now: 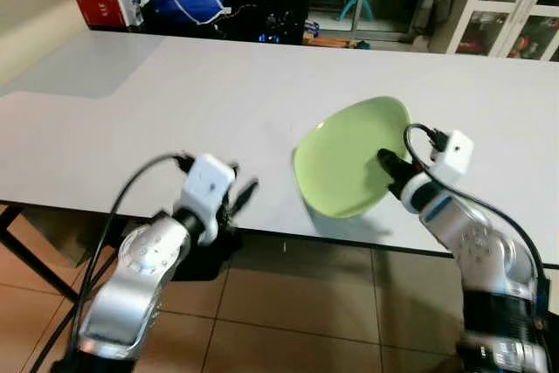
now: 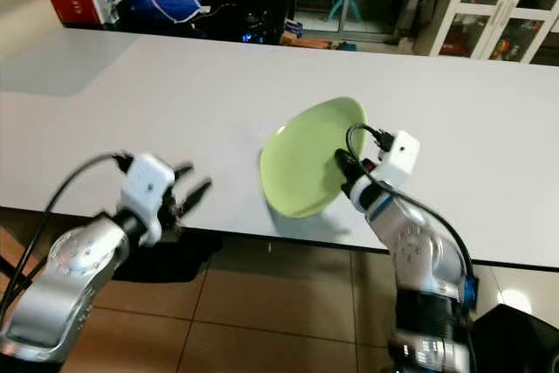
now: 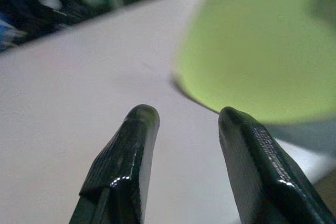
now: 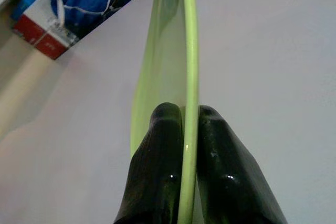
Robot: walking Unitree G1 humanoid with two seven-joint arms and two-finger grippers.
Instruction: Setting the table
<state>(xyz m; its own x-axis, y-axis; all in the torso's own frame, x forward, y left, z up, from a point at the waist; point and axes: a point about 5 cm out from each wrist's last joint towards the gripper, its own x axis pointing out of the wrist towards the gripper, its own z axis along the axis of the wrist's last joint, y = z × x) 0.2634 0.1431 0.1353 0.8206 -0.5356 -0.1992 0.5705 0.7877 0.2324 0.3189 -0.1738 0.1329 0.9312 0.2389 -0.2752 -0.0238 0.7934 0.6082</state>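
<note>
The right tool (image 1: 390, 169) is clamped on the rim of the green plate (image 1: 349, 155), one black finger on each face of it, as the right wrist view shows with the rim (image 4: 187, 77) running edge-on between the fingertips (image 4: 163, 129). The plate is tilted, lifted on the tool's side, its lower edge close to or touching the white counter (image 1: 175, 102) near the counter's front edge. To set it down well, I judge the wrist should roll the plate flat before the fingers part, and lower it until the base rests fully on the counter, a little further in from that front edge so it cannot tip off. The left tool (image 1: 238, 196) hovers with fingers apart just off the counter's front edge, beside the plate, free to steady it if it slides.
</note>
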